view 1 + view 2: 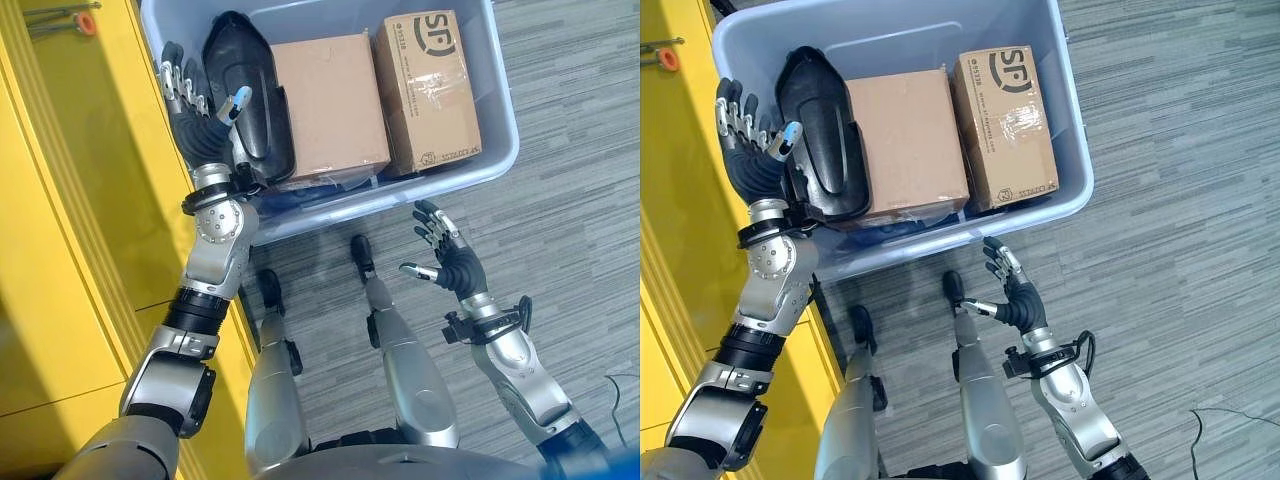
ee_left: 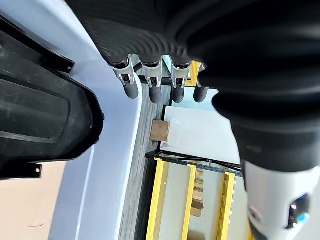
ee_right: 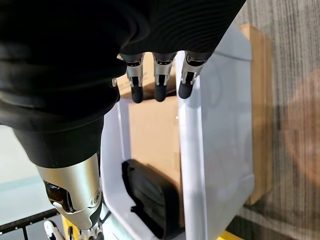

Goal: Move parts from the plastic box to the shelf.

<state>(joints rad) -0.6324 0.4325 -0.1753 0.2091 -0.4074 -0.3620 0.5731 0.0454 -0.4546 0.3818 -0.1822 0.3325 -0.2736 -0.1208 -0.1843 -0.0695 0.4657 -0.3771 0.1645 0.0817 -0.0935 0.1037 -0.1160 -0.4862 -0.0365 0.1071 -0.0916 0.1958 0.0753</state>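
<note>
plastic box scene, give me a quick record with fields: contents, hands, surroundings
container: plastic box on grey floor
contents: black part at the robot's left end, plain cardboard box in the middle, printed cardboard box at the right
left hand: open, above the box's left rim, beside the black part
right hand: open, outside the box over the floor
shelf: yellow, on the robot's left

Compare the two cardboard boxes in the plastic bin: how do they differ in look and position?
The plain cardboard box has a bare brown top; the printed cardboard box carries dark print and shiny tape. The plain one lies mid-bin beside the black part; the printed one lies against the bin's right wall. Both lie flat, side by side, in the plastic bin, untouched by either hand.
</note>
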